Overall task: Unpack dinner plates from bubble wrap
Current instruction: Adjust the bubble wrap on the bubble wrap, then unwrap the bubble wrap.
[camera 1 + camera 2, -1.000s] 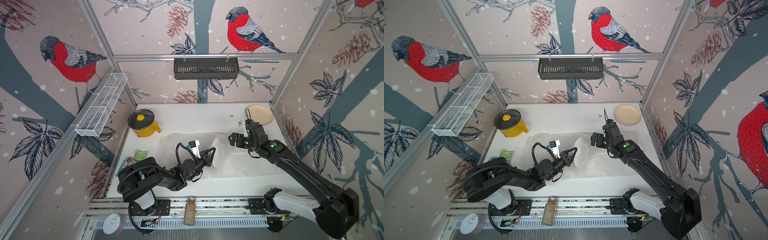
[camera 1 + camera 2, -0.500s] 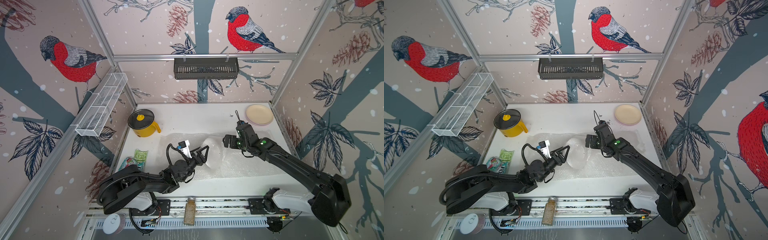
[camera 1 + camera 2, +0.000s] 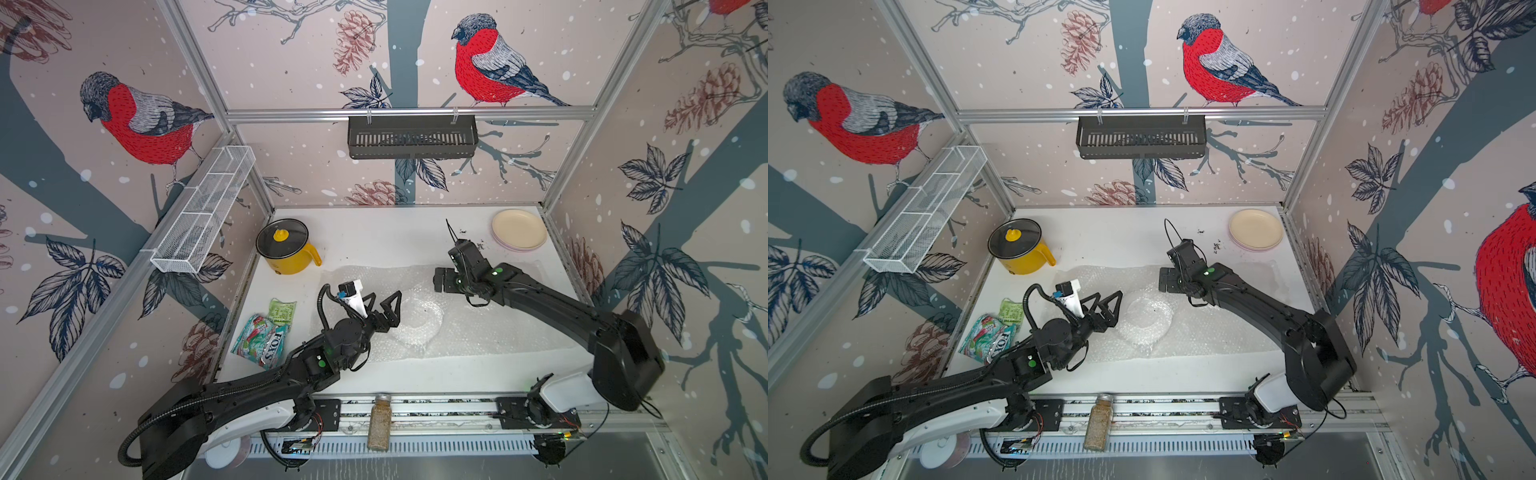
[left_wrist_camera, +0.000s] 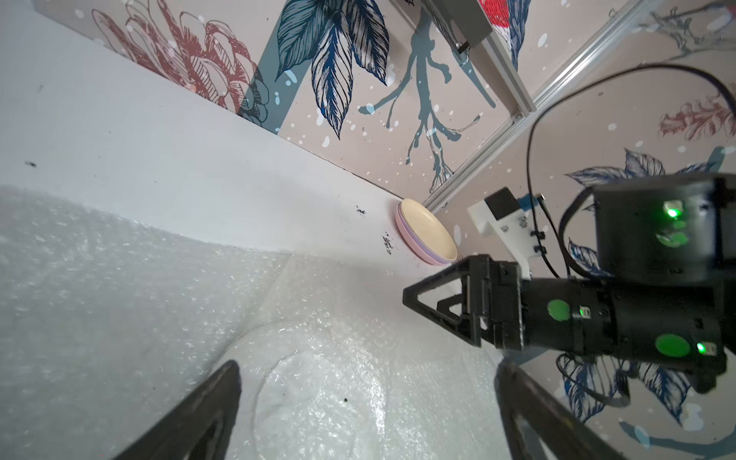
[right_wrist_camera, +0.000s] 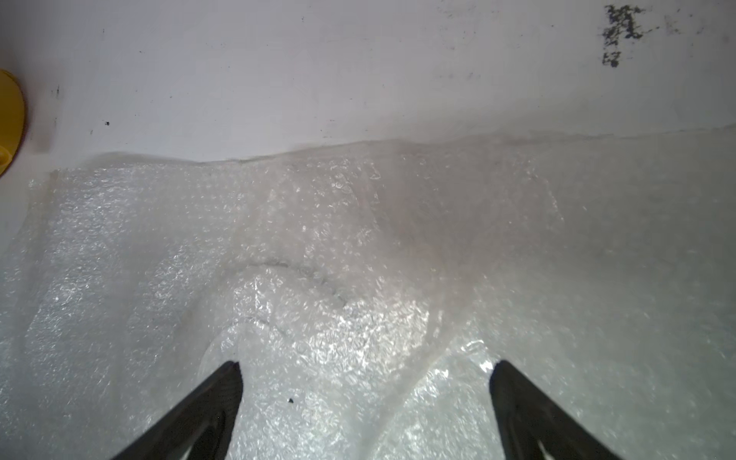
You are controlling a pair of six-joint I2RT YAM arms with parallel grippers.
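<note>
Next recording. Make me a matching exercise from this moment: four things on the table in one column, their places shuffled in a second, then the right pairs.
Things:
1. yellow pot
2. stack of plates
3. snack bags
4. bubble wrap

Places:
A. far right corner
B. spread flat across the middle
C. by the left edge, on the near side
D. far left corner

Pairs: 1-D, 2-A, 3-C, 4-B

Plate stack point(image 3: 519, 235) sits in far corner; bubble wrap point(image 3: 490, 332) covers round plate point(image 3: 419, 321).
</note>
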